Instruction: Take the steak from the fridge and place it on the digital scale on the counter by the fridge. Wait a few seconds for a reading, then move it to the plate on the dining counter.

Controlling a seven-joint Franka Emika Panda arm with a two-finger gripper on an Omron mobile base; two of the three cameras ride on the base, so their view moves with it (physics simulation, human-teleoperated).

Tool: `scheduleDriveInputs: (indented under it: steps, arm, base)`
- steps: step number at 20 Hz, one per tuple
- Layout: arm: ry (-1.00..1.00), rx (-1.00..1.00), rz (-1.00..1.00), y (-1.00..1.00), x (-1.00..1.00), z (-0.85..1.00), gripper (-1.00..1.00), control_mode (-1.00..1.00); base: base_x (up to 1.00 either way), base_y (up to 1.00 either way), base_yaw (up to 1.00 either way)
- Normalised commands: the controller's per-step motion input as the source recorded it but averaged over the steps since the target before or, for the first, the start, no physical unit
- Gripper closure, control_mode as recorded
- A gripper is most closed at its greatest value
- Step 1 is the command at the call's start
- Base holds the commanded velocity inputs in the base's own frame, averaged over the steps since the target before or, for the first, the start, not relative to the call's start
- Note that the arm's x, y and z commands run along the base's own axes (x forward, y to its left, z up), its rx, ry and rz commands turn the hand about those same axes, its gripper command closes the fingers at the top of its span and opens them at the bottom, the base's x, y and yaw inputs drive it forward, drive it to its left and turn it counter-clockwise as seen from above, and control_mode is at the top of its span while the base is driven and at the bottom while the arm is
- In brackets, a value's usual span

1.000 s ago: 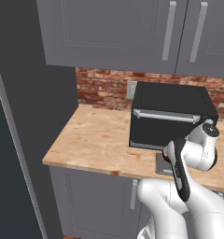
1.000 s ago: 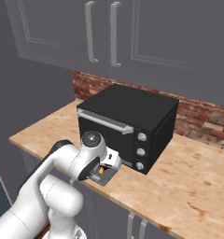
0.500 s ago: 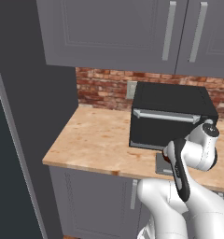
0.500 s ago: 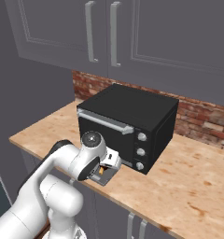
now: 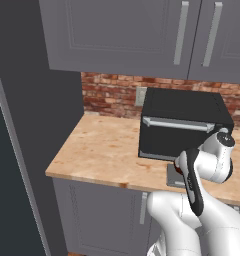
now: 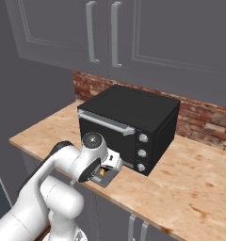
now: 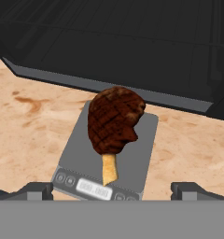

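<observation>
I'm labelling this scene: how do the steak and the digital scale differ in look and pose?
The steak is dark reddish-brown, rounded and grill-marked with a pale bone end; the digital scale is a flat grey square with a display strip. The steak lies on top, the scale sits directly on the counter. Both rest before the black toaster oven.

Dark brown steak (image 7: 115,119) with a pale bone end lying flat on the grey digital scale (image 7: 140,158), just ahead of and between the two spread fingers (image 7: 35,190), scale display strip nearest them, wood-grain worktop (image 7: 31,120) around, black toaster oven (image 7: 132,42) beyond.
</observation>
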Motion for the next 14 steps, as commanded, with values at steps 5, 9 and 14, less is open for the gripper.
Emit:
scheduleDriveInputs:
  steps: [5, 9, 14]
  arm:
    - [0.00, 0.00, 0.00, 0.00, 0.00, 0.00, -1.00, -1.00]
    - [0.00, 0.00, 0.00, 0.02, 0.00, -0.01, -1.00, -1.00]
    - [0.00, 0.00, -0.01, 0.05, 0.13, -0.09, -1.00, -1.00]
  base:
    - [0.00, 0.00, 0.00]
    - [0.00, 0.00, 0.00]
    - [0.00, 0.00, 0.00]
